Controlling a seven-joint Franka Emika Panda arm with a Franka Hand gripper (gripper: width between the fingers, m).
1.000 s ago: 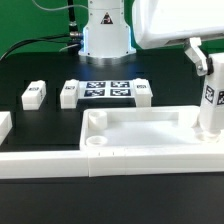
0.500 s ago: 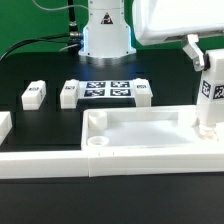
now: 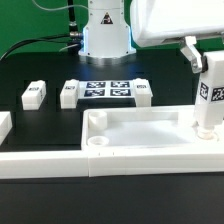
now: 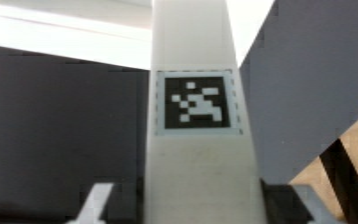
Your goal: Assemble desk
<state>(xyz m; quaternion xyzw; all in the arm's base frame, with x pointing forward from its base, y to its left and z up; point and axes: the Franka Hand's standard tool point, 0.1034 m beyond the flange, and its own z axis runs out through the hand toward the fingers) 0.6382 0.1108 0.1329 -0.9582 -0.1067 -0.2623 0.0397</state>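
Note:
The white desk top (image 3: 140, 137) lies tray-like at the front, with a round socket (image 3: 97, 143) at its near left corner. My gripper (image 3: 206, 62) is shut on a white square leg (image 3: 210, 100) with a black-and-white tag and holds it upright. The leg's lower end is at the top's right near corner; the socket there is hidden. In the wrist view the leg (image 4: 201, 100) fills the middle, between my gripper's (image 4: 194, 212) fingers (image 4: 101, 205).
Three loose tagged legs (image 3: 33, 94) (image 3: 68, 94) (image 3: 143, 91) lie behind the top, and another white part (image 3: 3, 125) at the left edge. The marker board (image 3: 105, 90) lies between them. The low white border wall (image 3: 50, 162) runs along the front. The robot base (image 3: 107, 35) stands behind.
The held leg has shifted slightly sideways at the top's right corner. Nothing else has moved.

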